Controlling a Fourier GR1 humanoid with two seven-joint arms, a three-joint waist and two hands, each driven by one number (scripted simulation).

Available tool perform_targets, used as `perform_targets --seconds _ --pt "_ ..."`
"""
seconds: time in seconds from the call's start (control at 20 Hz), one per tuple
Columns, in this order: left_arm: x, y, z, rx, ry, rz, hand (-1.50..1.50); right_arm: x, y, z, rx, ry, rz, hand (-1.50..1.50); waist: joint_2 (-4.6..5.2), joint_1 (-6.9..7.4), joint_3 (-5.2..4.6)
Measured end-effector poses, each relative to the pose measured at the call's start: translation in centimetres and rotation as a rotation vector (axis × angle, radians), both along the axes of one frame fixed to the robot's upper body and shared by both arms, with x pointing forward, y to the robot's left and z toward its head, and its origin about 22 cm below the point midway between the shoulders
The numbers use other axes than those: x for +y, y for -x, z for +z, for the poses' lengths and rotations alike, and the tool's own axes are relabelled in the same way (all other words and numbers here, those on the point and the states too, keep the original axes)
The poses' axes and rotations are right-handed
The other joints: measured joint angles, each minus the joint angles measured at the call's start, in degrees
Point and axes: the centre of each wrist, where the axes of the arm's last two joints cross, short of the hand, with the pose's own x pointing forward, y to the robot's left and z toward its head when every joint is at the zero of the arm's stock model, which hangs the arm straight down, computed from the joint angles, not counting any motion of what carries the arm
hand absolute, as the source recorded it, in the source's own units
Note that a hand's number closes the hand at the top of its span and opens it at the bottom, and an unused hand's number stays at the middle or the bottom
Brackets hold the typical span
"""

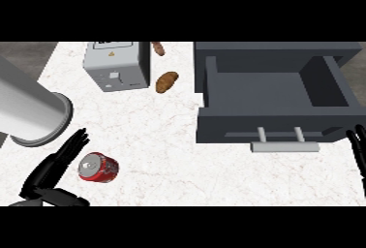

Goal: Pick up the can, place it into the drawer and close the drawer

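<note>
A: What takes up the most room on the white marbled counter?

B: The dark grey open drawer at the right, pulled out, with a pale grey bar handle on its front. Next in size is the big pale grey cylinder standing at the left edge, its rimmed base toward the middle.

A: And behind them?

B: A grey boxy toaster stands at the back, with a brown oval bread roll just beside it on its right, and a second, smaller brown piece farther back.

A: Where is the can?

B: The red can with a silver top lies on the counter at the lower left, well apart from the drawer.

A: The hands?

B: The left hand sits just left of the can, fingers straight and released, grasping nothing. The right hand shows at the right edge, fingers up and relaxed.
</note>
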Motion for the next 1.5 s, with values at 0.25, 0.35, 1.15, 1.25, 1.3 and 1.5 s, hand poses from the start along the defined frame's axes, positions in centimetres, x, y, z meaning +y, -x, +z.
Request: perform_targets --seconds 0.25,0.35,1.15,1.25,1.3,1.5 --pt "-0.5 -0.9 -0.6 -0.002 0.006 -0.002 -1.50 0.0 0.2 0.5 0.000 0.003 0.000 -1.50 0.01 -0.01 0.01" --pt "-1.4 -1.2 -1.0 -0.007 0.006 -0.008 -1.50 0.1 0.0 0.2 -0.002 -0.001 0.003 -1.50 0.01 -0.01 0.01" --pt "-3.9 -3.2 -1.5 -0.002 0.036 -0.047 -1.50 0.4 0.6 0.5 0.006 -0.004 0.007 -1.50 -0.01 0.00 0.02" --pt "-4.3 -2.9 -1.4 -0.009 0.038 -0.061 -1.50 -0.2 1.1 0.7 0.009 -0.004 0.007 -1.50 -0.02 0.02 0.02" --pt "-4.7 -3.1 -1.3 -0.010 0.041 -0.069 -1.50 -0.2 0.9 0.7 0.010 -0.004 0.007 -1.50 -0.03 0.02 0.03" --pt "-5.7 -3.7 -1.6 -0.011 0.055 -0.088 1.50 -0.1 1.0 0.8 0.004 -0.008 0.002 -1.50 -0.01 -0.02 0.02"
